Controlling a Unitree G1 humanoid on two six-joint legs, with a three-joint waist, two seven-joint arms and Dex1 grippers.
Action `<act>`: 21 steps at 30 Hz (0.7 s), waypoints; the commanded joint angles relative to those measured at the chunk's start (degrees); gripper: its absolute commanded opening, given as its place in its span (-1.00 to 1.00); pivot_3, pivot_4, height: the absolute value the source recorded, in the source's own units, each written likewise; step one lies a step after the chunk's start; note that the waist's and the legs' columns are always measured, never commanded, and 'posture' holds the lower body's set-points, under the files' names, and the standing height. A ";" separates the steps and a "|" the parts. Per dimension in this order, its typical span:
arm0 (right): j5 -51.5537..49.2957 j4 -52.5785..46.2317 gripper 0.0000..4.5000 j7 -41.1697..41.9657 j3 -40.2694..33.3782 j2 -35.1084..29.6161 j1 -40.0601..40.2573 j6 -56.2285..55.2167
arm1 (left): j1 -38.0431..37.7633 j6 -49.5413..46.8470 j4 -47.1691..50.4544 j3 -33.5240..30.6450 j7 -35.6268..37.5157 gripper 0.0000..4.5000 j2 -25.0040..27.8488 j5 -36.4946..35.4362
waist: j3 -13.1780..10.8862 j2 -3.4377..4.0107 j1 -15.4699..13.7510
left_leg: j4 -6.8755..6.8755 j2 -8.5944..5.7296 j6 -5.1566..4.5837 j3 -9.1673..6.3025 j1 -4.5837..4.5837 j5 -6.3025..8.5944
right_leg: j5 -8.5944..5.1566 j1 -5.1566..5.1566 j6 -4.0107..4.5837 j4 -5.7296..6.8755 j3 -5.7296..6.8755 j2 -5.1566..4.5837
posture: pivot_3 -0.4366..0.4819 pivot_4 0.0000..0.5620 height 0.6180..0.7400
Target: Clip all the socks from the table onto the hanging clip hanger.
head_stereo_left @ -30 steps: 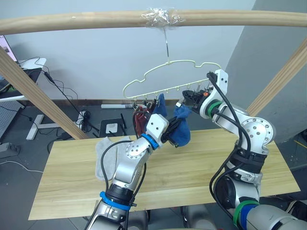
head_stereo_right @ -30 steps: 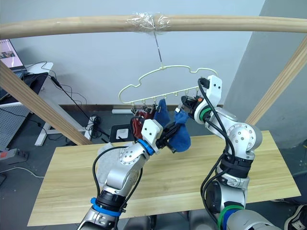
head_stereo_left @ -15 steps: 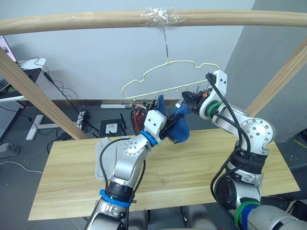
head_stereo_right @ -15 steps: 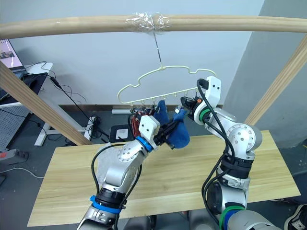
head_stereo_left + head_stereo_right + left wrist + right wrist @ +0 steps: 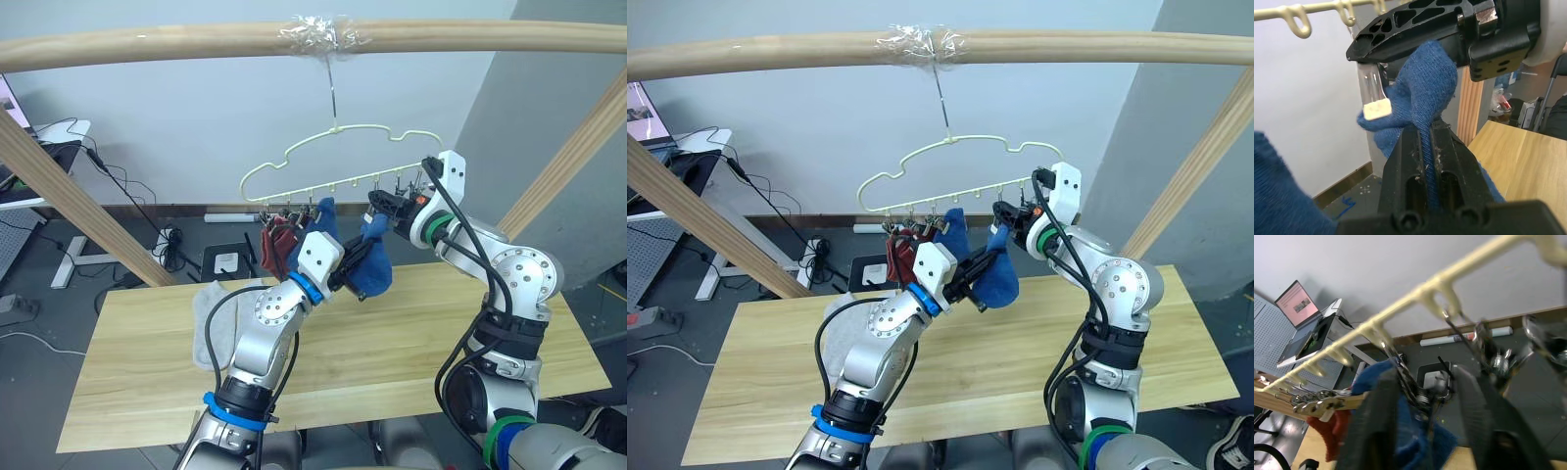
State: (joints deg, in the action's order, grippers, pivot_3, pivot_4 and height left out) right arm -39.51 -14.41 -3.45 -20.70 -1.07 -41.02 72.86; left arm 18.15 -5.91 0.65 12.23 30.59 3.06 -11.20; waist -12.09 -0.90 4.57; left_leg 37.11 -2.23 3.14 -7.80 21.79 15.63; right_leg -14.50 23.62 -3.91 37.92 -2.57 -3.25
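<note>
1. Blue fabric first: from the head camera I see a blue sock raised under the clip hanger, which hangs from a taped wooden pole. Two rust red socks and another blue sock are already clipped. A grey sock lies on the table.
2. Left wrist: my left gripper is clenched on the blue sock; the right gripper's black finger crosses above it beside a clip.
3. Right wrist: my right gripper has its fingers spread around a clip, blue fabric behind.
</note>
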 commanded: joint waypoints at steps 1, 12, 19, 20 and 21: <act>-1.02 -1.34 0.54 0.84 0.06 -0.69 0.08 -0.65 | 1.04 0.74 2.16 0.32 -0.25 -1.00 0.00 0.50 | 0.00 0.00 0.21 | 0.00 0.00 0.00 0.01 0.00 0.00 | 0.00 0.00 0.00 0.00 0.00 0.00 | -0.28 -0.37 1.00; -7.37 -14.02 1.00 11.29 1.23 -11.74 7.85 -1.10 | 0.70 -8.39 2.00 -1.78 -0.47 -0.55 1.05 -2.81 | 0.00 0.00 0.19 | -0.01 -0.01 -0.01 -0.01 0.07 0.00 | -0.01 0.00 -0.03 -0.09 0.02 0.00 | -0.31 -0.42 1.00; 0.77 -20.49 1.00 16.79 11.49 -21.38 19.45 -11.96 | -2.80 -14.95 6.30 -4.36 2.09 0.34 5.84 -6.54 | 0.03 0.03 0.69 | -0.01 0.03 -0.01 0.06 0.00 0.00 | -0.02 0.01 -0.04 -0.04 -0.02 0.04 | -0.32 -0.44 1.00; 2.65 -20.63 1.00 17.34 13.54 -22.26 20.70 -14.10 | -3.70 -15.59 7.34 -4.51 2.68 0.47 6.93 -6.88 | 0.04 0.03 0.76 | -0.02 0.04 0.00 0.06 -0.02 0.00 | -0.02 0.01 -0.04 -0.03 -0.03 0.06 | -0.32 -0.44 1.00; 4.42 -20.53 1.00 17.61 15.56 -22.58 21.88 -16.31 | -4.85 -16.03 8.69 -4.60 3.35 0.62 8.27 -7.14 | 0.04 0.03 0.77 | -0.03 0.07 0.00 0.06 -0.04 0.00 | -0.02 0.01 -0.04 -0.01 -0.03 0.09 | -0.31 -0.45 1.00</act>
State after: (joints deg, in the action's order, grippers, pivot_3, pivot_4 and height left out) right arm -37.62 -32.85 12.88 -7.59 -23.29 -19.36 60.91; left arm 14.13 -21.39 5.63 8.34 32.63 10.42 -17.02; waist -12.06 -0.87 5.34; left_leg 37.08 -2.16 3.15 -7.74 21.75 15.63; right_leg -14.53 23.63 -3.95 37.92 -2.60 -3.17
